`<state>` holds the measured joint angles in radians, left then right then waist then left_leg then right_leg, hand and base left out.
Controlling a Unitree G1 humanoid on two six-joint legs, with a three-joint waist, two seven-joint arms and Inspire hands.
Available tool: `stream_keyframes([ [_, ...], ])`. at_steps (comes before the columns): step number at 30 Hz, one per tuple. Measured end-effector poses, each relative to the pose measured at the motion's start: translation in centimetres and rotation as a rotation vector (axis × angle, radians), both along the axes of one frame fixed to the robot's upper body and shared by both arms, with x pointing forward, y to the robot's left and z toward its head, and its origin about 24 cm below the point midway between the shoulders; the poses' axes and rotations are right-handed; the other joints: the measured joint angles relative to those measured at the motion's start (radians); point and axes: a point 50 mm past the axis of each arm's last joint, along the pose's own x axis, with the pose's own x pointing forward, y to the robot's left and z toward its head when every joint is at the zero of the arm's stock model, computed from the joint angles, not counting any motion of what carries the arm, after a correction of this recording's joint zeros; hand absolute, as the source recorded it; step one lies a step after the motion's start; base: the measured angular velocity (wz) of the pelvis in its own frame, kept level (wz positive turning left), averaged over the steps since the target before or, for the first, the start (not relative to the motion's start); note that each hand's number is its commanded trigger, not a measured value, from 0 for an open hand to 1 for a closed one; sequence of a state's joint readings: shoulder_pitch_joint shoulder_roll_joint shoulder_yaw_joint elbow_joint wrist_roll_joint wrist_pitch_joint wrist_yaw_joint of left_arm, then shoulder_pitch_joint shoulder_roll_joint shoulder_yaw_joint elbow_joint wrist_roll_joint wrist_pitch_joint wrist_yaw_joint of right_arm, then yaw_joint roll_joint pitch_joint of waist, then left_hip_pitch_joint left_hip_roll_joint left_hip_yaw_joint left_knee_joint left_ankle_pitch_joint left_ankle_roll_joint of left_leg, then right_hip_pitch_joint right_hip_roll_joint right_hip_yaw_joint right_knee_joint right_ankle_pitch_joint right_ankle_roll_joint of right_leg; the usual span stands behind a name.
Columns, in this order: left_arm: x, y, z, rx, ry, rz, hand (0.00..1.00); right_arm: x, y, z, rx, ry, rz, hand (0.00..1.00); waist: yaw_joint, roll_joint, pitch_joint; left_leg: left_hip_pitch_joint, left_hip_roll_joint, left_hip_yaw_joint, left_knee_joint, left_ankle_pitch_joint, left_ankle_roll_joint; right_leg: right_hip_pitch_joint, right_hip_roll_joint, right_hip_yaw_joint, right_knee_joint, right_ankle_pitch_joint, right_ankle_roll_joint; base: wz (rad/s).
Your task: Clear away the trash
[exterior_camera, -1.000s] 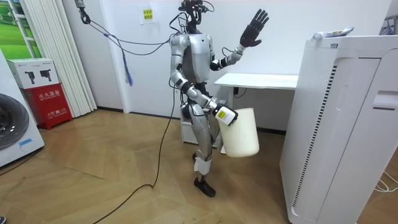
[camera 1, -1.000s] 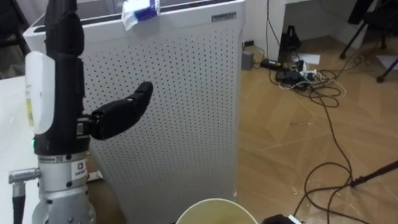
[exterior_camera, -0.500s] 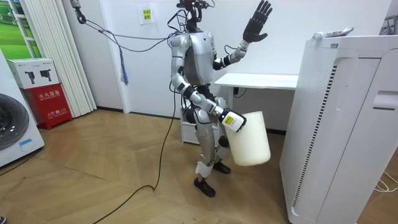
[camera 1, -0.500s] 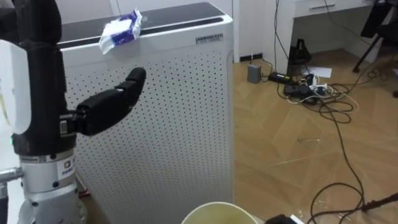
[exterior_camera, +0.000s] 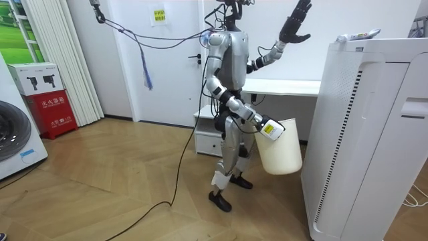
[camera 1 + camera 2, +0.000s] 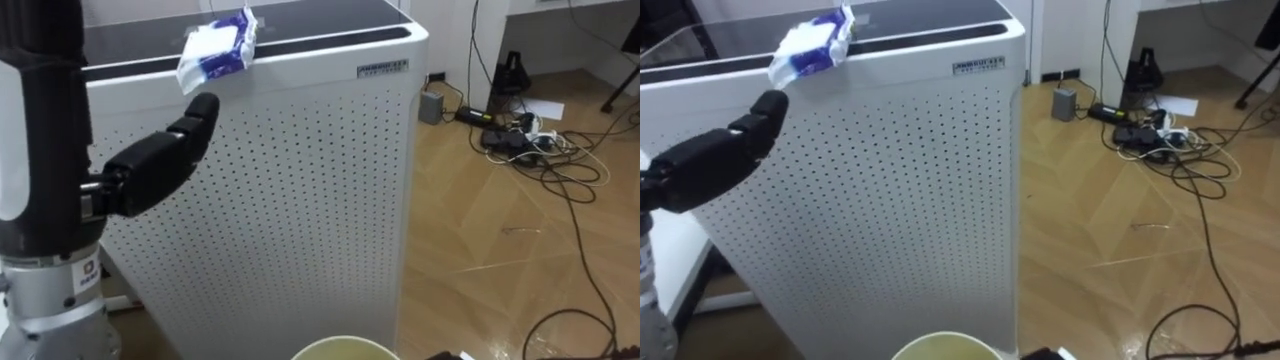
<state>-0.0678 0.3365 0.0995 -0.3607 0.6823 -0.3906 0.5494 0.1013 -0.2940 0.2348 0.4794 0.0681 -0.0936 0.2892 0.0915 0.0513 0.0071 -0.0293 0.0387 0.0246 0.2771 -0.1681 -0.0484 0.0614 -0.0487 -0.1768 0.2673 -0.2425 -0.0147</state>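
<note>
Aloft, the left hand (image 6: 150,170) points straight-fingered upward.

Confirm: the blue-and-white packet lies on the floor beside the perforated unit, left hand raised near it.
No: the packet lies on top of the perforated unit, at its front edge, as the left eye view shows. The left hand is raised near it.

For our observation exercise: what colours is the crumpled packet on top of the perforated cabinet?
The packet is white with blue markings; left eye view shows it best.
</note>
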Motion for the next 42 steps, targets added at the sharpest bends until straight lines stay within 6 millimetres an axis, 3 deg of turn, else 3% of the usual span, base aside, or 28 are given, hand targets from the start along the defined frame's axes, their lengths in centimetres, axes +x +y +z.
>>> stream_keyframes([
  [4,0.2,0.1,-0.2,-0.002,0.030,0.018,0.00,0.0,0.0,0.0,0.000,0.001,0.001,1.00,-0.004,0.005,0.0037,0.022,-0.005,0.002,-0.029,0.000,0.000,0.023,-0.002,0.003,-0.021,0.002,0.003,-0.01],
  [12,1.8,0.7,-2.5,0.011,0.203,0.062,0.00,-0.1,-0.5,0.0,-0.047,0.010,0.030,1.00,-0.005,0.005,0.0040,0.040,-0.009,0.006,-0.080,0.002,0.003,0.028,-0.002,0.005,-0.049,0.003,0.005,-0.01],
  [18,2.3,1.0,-3.2,0.040,0.256,0.101,0.00,0.2,-0.8,0.5,-0.087,0.001,0.053,1.00,-0.013,0.007,0.0038,0.044,-0.014,-0.003,-0.091,0.002,0.004,0.031,-0.005,0.007,-0.057,0.006,0.009,0.01],
  [23,2.8,1.1,-4.0,0.050,0.336,0.118,0.00,0.6,-0.7,0.9,-0.080,-0.022,0.058,1.00,-0.026,0.018,0.0088,0.055,-0.020,-0.002,-0.100,0.002,0.004,0.048,-0.010,0.014,-0.083,0.008,0.013,-0.01],
  [33,3.4,1.1,-4.8,0.101,0.428,0.158,0.00,0.6,-0.8,1.1,-0.080,-0.011,0.075,1.00,-0.034,0.030,0.0043,0.088,-0.017,-0.009,-0.123,0.002,0.004,0.042,-0.009,0.027,-0.056,0.008,0.013,-0.08],
  [34,3.5,1.1,-4.8,0.105,0.428,0.164,0.00,0.6,-0.9,1.1,-0.084,-0.011,0.075,1.00,-0.034,0.035,0.0049,0.094,-0.015,-0.018,-0.129,0.003,0.005,0.034,-0.008,0.025,-0.038,0.007,0.015,-0.09],
  [35,3.6,1.2,-5.0,0.115,0.435,0.174,0.00,0.6,-1.1,1.1,-0.094,-0.012,0.074,1.00,-0.031,0.054,0.0080,0.110,0.005,-0.086,-0.142,0.008,0.010,-0.012,-0.004,0.012,0.054,0.001,0.023,-0.30],
  [36,3.7,1.5,-5.1,0.124,0.444,0.193,0.00,0.7,-1.1,1.2,-0.097,-0.019,0.071,1.00,-0.026,0.068,0.0097,0.117,0.020,-0.171,-0.144,0.008,0.011,-0.063,0.010,0.044,0.049,-0.019,0.037,-0.44],
  [37,3.8,2.0,-5.0,0.126,0.441,0.211,0.00,1.0,-0.8,1.4,-0.094,-0.031,0.074,1.00,-0.023,0.066,0.0094,0.109,0.020,-0.192,-0.141,0.006,0.007,-0.088,0.016,0.072,-0.011,0.003,0.024,-0.31],
  [38,3.9,2.3,-5.2,0.113,0.448,0.232,0.00,1.0,-0.8,1.5,-0.095,-0.039,0.073,1.00,-0.039,0.091,-0.0047,0.088,0.034,-0.187,-0.137,-0.002,-0.012,-0.086,0.025,0.041,-0.036,0.079,-0.007,0.10],
  [39,4.1,2.5,-4.9,0.141,0.454,0.234,0.00,0.8,-0.8,1.4,-0.096,-0.038,0.063,1.00,-0.060,0.088,-0.0005,0.080,0.033,-0.133,-0.143,0.002,-0.020,-0.075,0.024,0.027,-0.043,0.081,-0.010,0.38],
  [42,4.5,2.9,-4.3,0.202,0.448,0.242,0.00,0.9,-1.3,1.5,-0.116,-0.032,0.039,1.00,-0.072,0.082,0.0043,0.074,0.035,-0.043,-0.142,0.015,-0.012,-0.050,0.024,0.051,-0.047,0.080,-0.007,0.47],
])
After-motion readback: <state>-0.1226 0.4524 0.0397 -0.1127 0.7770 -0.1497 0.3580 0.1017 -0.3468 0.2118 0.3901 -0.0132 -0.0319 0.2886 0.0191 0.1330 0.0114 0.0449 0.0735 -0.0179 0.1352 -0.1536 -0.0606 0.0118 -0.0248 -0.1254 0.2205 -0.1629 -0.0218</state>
